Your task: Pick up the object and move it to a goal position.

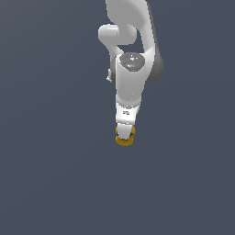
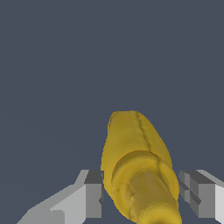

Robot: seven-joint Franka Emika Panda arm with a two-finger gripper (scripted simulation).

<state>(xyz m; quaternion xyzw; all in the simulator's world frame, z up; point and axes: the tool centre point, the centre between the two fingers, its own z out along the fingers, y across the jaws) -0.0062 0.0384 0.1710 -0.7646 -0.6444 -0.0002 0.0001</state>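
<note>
The yellow bottle [image 2: 138, 170] sits between the fingers [image 2: 89, 199] of the gripper [image 2: 142, 197], its long axis running away from the wrist camera, cap end nearest the lens. The fingers stand apart; one appears at the bottle's side, the other shows a gap. In the exterior view the arm [image 1: 131, 69] points straight down, hiding most of the bottle.

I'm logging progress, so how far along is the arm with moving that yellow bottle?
Reaching looks done: the gripper straddles the yellow plastic squeeze bottle, a finger on each side. Closing is in hand; a gap shows on one side. Lifting and carrying to the goal remain; no goal marker is visible.
</note>
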